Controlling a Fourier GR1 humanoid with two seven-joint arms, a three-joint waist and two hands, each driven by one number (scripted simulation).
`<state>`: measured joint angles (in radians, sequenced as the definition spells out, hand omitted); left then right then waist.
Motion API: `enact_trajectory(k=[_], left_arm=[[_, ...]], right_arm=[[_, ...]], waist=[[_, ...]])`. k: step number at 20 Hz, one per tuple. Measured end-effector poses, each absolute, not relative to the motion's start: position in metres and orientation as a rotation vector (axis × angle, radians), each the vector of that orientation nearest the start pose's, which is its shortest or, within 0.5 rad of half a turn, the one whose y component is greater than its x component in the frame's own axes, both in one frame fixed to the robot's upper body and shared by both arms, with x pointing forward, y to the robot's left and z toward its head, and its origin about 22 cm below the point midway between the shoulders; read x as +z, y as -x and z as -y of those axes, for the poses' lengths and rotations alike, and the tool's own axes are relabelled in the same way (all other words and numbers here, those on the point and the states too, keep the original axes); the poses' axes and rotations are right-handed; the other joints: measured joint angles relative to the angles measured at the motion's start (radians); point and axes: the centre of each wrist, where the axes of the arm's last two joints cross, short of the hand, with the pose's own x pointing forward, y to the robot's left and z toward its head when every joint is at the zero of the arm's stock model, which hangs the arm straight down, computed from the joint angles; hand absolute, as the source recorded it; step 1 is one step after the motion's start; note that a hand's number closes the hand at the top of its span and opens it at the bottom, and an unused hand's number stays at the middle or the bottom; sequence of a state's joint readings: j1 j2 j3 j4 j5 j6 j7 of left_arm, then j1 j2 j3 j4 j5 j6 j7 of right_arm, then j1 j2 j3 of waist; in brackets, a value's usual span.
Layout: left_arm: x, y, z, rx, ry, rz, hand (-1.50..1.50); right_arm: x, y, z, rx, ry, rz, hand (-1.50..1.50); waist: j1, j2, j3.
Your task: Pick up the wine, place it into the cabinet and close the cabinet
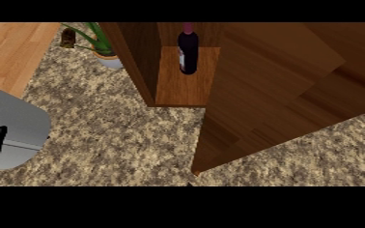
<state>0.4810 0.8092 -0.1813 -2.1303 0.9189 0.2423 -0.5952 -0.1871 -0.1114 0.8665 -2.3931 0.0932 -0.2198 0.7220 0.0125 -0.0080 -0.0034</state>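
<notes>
The wine bottle (pixel 188 53) stands upright inside the wooden cabinet (pixel 143 63), on the cabinet floor, toward the back of the compartment and about midway between its side walls. Its neck with the reddish cap points up. I judge that the placing step is already done, because the bottle rests on its base with no hand near it. It stands deep enough that the door should pass in front of it without touching.

The cabinet door (pixel 271 101) is still open. It swings out from the right side of the cabinet and covers a large part of the granite counter (pixel 107 125) in front of the cabinet. What remains of the task, in my judgement, is to push this door shut.

A pale label is on the front of the bottle, but no brand or writing can be read on it.

To the left of the cabinet, near the bottom left of the view, a grey appliance stands on the counter. A thin black piece shows at the edge. The left hand is out of view, so I cannot tell how it is held. The right hand does not appear at all.

Behind the cabinet's left side there is a potted plant (pixel 100 43) with long green leaves.
</notes>
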Motion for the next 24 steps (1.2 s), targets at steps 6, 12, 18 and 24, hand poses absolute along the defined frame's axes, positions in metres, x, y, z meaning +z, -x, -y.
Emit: enact_trajectory(k=[6,12,18,24], left_arm=[[0.096,-0.137,-0.309,0.214,0.209,1.946,-1.5],[0.092,-0.142,-0.31,0.211,0.234,1.939,-1.5],[0.098,-0.149,-0.307,0.223,0.238,1.94,-1.5],[0.091,-0.157,-0.308,0.238,0.223,1.942,-1.5]], right_arm=[[0.193,-0.115,0.093,0.662,-0.537,1.718,1.5],[0.208,-0.134,0.075,0.651,-0.59,1.722,1.5],[0.235,-0.176,0.023,0.632,-0.622,1.76,1.5],[0.257,-0.222,-0.015,0.637,-0.535,1.82,1.5]], waist=[[0.004,0.005,0.0],[0.021,0.009,0.0],[0.029,0.011,0.001],[0.021,0.012,0.001]])
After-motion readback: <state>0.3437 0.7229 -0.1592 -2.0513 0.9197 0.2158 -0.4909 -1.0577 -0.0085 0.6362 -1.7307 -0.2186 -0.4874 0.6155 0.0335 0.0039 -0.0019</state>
